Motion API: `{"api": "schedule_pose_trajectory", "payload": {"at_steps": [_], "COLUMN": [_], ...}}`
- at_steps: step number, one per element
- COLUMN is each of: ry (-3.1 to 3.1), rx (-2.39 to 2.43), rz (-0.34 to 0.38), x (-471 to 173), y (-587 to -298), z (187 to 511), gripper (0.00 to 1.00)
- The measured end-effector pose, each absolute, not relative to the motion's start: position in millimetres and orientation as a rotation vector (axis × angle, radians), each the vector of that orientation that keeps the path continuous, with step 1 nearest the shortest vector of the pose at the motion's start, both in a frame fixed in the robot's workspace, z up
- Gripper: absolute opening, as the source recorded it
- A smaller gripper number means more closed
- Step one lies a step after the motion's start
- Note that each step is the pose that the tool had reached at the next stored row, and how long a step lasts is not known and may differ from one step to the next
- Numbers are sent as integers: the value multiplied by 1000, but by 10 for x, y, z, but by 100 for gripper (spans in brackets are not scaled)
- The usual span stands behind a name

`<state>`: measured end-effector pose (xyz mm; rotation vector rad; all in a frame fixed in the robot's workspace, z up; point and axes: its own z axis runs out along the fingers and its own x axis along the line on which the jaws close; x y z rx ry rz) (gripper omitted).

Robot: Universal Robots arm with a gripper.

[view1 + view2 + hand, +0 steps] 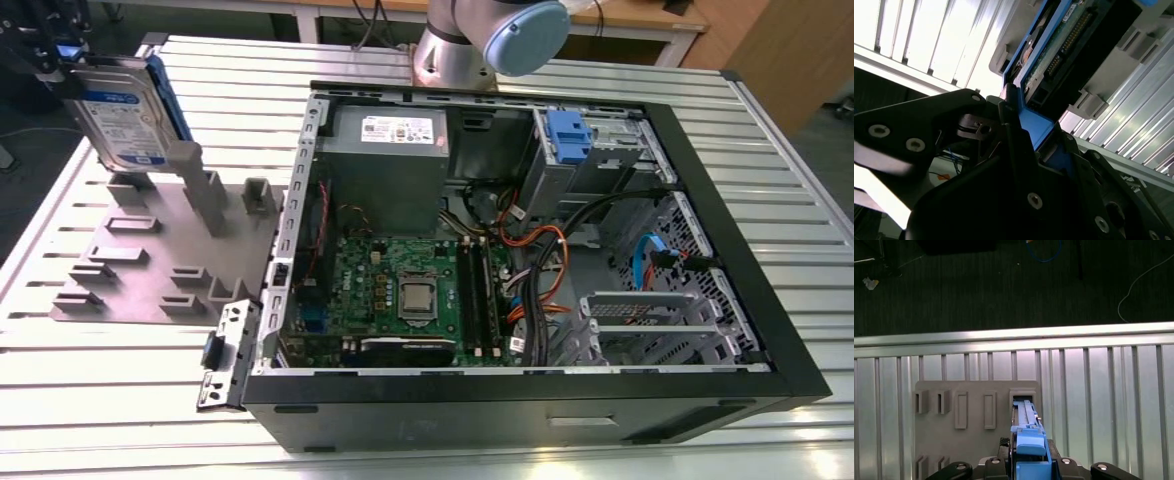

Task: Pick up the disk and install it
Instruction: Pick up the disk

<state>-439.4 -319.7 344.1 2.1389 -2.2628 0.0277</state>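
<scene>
We find the black tool clamped on the top end of the disk, a flat rectangular silver hard drive with a white-and-blue label and a blue plastic carrier frame. The disk stands upright on its edge at the back corner of the grey slotted plastic holder, on the exterior view's left. Its lower end is down among the holder's tall posts (we cannot tell whether it sits in a slot or hangs just above one).

In the first wrist view we look straight down the disk to a rectangular slot at the edge of the holder. In the second wrist view the black fingers close on either side of the blue handle end of the disk, whose green circuit board shows.

The holder lies flat on the ribbed aluminium bench. Just beside the holder, on the exterior view's right, lies the open black computer case, with a blue-tabbed drive in a grey metal cage inside.
</scene>
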Motion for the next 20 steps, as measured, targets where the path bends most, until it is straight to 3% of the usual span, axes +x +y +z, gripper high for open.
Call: {"api": "schedule_pose_trajectory", "payload": {"at_steps": [20], "ry": [-2263], "rx": [2139], "rz": [28], "x": [-4394], "y": [-3197], "z": [3512], "gripper": [36]}}
